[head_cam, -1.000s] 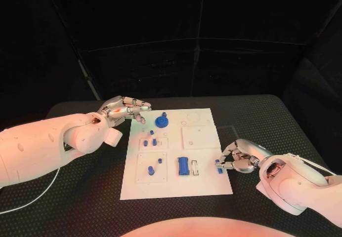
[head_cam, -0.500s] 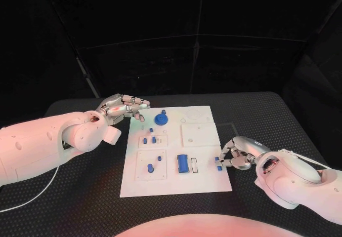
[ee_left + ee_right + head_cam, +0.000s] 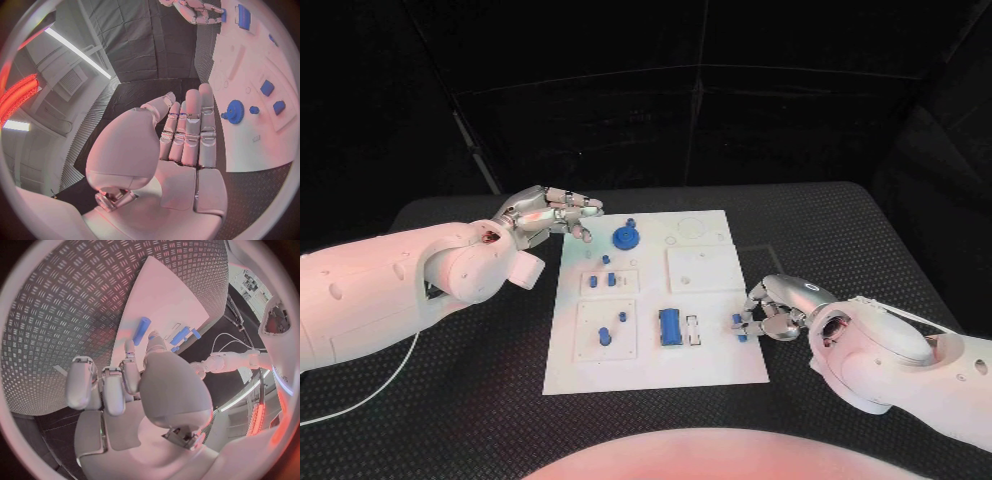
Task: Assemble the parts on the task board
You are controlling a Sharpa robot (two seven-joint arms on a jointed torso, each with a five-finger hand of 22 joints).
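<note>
- Head view: I'm working at the white task board [image 3: 711, 355], which is lying in the middle of the black surface [image 3: 848, 230].
- I'm pinching a small blue part [image 3: 741, 327] with my right robot hand [image 3: 776, 312] at the board's right edge, fingertips closed on it, just beside the long blue block [image 3: 671, 328]. I judge I'm holding it well above the board so it can go into a seat there; which seat I cannot tell.
- Right wrist view is showing the same: my right hand's fingers [image 3: 130, 371] are curling toward the board with the pinched blue part between their tips.
- My left robot hand [image 3: 550, 215] is hovering off the board's far left corner, grasping nothing, fingers fairly straight and close together; left wrist view is showing the palm bare [image 3: 181, 150]. Judging it's parked there to stay clear.
- Blue gear-shaped part [image 3: 627, 238] is sitting on the board near my left hand, also visible in left wrist view [image 3: 234, 111].
- Small blue pieces [image 3: 600, 282] are standing in the recessed squares on the board's left half, apart from both hands.
- Assembly is looking only partly done; the pinched part isn't seated yet.
</note>
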